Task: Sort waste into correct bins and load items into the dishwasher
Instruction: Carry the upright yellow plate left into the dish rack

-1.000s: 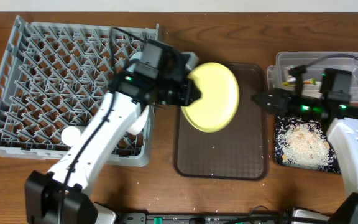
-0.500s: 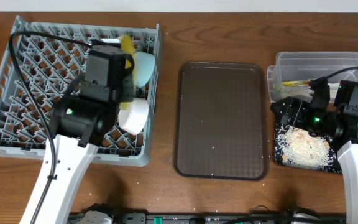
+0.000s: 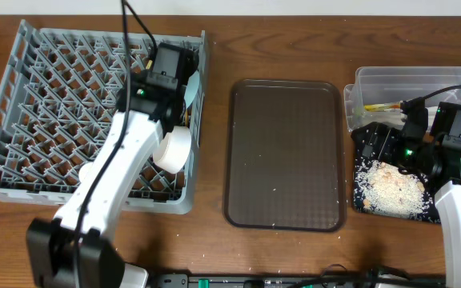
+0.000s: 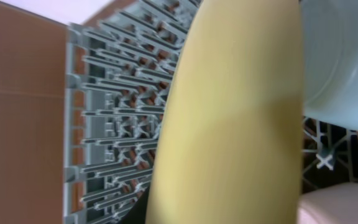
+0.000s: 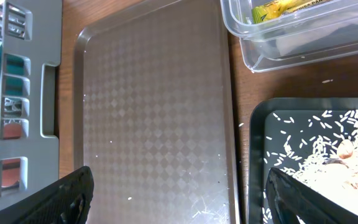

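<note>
Filling left wrist view, yellow plate (image 4: 229,112) against rack (image 4: 110,112), barely seen overhead

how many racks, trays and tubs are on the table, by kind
rack: 1
trays: 2 (brown tray, black tray)
tub: 1
total: 4

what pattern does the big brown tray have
A fine diamond-check texture covers the large brown rectangular serving tray, clearest in the right wrist view.
</note>
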Robot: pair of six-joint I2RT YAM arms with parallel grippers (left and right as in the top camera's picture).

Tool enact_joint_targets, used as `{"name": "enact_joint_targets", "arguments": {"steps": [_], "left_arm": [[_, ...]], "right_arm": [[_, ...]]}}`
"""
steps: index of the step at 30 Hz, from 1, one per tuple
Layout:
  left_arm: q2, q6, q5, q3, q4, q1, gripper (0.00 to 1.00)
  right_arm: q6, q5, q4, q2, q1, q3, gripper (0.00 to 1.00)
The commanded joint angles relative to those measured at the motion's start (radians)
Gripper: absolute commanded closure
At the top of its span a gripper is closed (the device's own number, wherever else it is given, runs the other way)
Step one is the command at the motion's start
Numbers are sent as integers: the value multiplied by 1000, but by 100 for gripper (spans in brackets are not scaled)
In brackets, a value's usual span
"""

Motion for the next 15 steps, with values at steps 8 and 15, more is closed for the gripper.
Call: {"name": "enact_joint_targets", "arguments": {"steps": [8, 15], "left_arm": [[98, 13, 121, -3, 25, 97, 92], [90, 13, 195, -3, 13, 92, 44]], "right_arm": [[8, 6, 0, 1, 8, 2, 12], [8, 6, 0, 1, 8, 2, 12]]}}
